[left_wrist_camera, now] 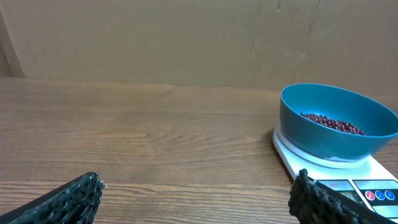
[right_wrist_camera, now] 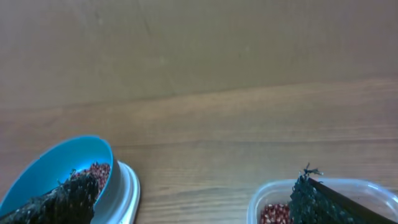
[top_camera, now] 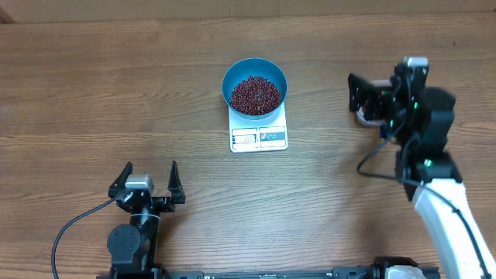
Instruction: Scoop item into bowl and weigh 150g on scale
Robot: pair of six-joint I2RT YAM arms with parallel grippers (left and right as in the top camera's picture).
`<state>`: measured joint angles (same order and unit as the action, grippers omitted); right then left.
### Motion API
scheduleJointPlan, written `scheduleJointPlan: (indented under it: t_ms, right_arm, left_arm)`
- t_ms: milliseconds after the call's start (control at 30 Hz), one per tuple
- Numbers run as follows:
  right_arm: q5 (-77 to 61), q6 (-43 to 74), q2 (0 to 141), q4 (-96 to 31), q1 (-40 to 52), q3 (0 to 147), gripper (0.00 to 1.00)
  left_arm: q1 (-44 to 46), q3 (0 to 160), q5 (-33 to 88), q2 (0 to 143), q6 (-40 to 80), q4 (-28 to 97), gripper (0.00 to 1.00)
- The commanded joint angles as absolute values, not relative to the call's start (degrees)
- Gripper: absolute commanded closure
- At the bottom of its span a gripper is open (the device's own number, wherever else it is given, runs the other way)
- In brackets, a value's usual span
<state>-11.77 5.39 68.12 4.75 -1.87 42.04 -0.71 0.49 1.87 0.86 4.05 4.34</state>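
Looking down from overhead, we see the blue bowl (top_camera: 254,86) sitting on the white scale (top_camera: 259,136) at the upper centre of the frame, with a heap of dark red beans (top_camera: 254,94) covering its bottom. The scale's display faces the lower edge of the frame; its reading is too small for us to make out. At the right of the frame the right hand (top_camera: 355,98) hangs with its fingers spread wide, grasping nothing, over what appears to be the clear tub, mostly hidden there. In the right wrist view the tub (right_wrist_camera: 348,184) shows at the lower right, holding some of the same beans. The left hand (top_camera: 150,167) sits at the lower left of the bench (top_camera: 77,93), released and empty, well apart from the bowl.
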Motion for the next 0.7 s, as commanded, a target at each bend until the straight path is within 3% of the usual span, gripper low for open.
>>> scheduleJointPlan:
  t_ms: [0,367,533,667]
  right_arm:
    - [-11.7,7.3,64.0,11.6,-1.8,35.2,0.00]
    - [-11.6,7.3,51.4,44.8,-1.8,7.3,0.00]
    - [-10.8,7.3,45.8,47.2,-1.8,0.7,0.00]
    - [-9.6,7.3,42.0,41.6,-1.8,0.4,0.00]
  left_arm:
    - [-0.3,0.3,1.7,0.3,3.4,4.4,0.01]
    - [-0.3,0.3,1.7,0.3,3.4,4.5,0.01]
    - [-0.3,0.3,1.7,0.3,3.4,4.4,0.01]
    - [-0.3,0.3,1.7,0.3,3.4,4.4,0.01]
